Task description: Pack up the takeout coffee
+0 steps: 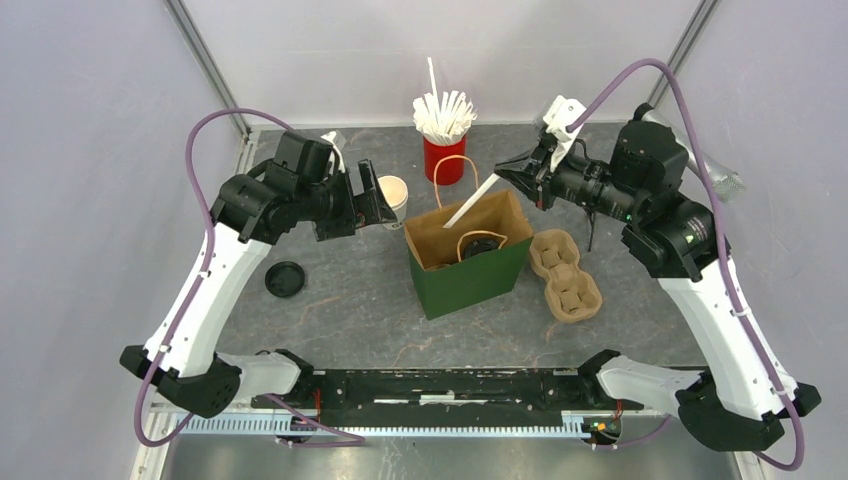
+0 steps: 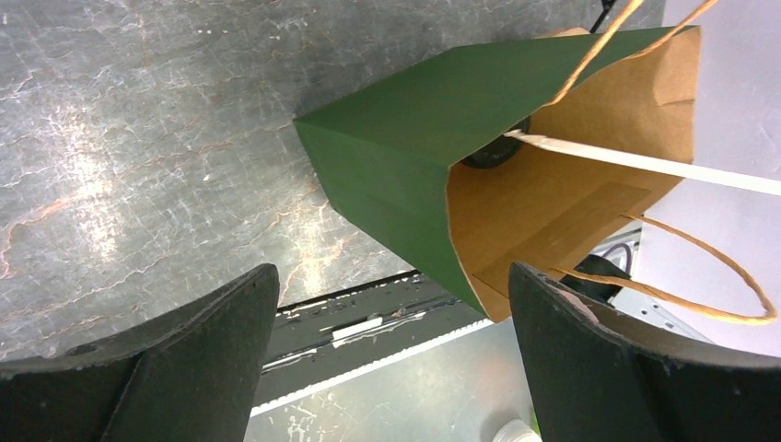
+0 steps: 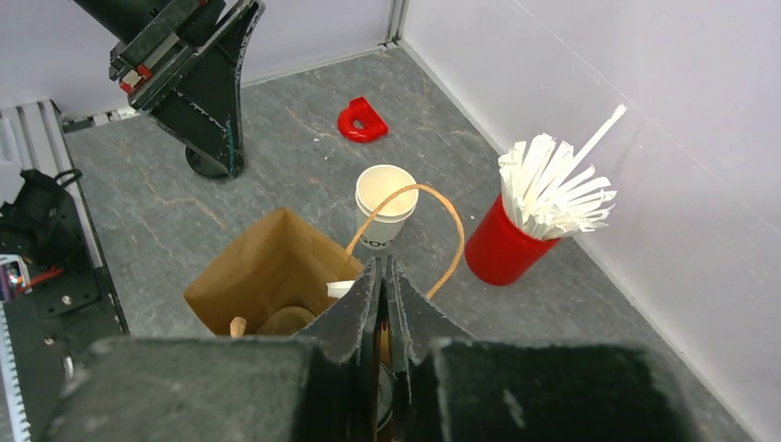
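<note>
Right gripper (image 3: 380, 272) clenched on white straw (image 1: 471, 203), whose tip is inside green bag (image 1: 468, 285) directly beneath it, takeout coffee (image 1: 488, 247) already seated there; left gripper (image 2: 391, 285) released; step judged: adding straw, next likely lower, then unclench.

The only print in sight is a short row of dark capital letters on the side of the open white paper cup (image 3: 385, 216), seen from the right wrist camera. The first 3 letters look like "COC" or "GOC". The rest curve out of sight around the cup, and the bag handle (image 3: 459, 226) passes just beside them. From overhead the letters are too small to read.
</note>
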Motion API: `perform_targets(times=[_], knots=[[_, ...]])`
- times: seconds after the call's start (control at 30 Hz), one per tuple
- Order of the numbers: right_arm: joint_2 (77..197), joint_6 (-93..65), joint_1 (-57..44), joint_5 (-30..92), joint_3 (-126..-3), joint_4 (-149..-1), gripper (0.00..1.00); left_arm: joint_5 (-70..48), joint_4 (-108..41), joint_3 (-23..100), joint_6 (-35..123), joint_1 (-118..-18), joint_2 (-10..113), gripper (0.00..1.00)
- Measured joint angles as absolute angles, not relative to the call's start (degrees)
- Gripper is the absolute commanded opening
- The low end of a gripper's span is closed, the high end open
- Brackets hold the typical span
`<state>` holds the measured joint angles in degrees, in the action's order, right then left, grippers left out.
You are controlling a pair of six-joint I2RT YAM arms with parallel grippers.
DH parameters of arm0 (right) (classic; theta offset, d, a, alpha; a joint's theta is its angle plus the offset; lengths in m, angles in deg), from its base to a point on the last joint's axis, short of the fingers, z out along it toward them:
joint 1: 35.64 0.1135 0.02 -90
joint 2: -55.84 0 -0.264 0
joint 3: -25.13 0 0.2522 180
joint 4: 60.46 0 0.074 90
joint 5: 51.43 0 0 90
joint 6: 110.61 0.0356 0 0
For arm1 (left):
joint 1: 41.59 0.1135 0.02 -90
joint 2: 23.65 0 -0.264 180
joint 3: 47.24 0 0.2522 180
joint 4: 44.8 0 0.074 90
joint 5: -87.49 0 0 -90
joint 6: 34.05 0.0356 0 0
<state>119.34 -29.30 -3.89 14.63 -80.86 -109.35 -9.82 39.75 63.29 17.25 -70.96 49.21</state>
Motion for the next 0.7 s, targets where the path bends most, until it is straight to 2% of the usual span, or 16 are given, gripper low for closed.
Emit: perform_targets(times=[0.33, 0.7], knots=[[123.0, -35.8, -3.8, 16.2, -85.9, -115.9, 0.13, -6.2, 37.6, 52.4, 17.3, -69.7, 45.2, 1.0], [128.4, -38.4, 1.9, 21.8, -87.1, -120.0, 0.12, -5.6, 36.8, 51.5, 17.3, -67.9, 43.6, 1.0]])
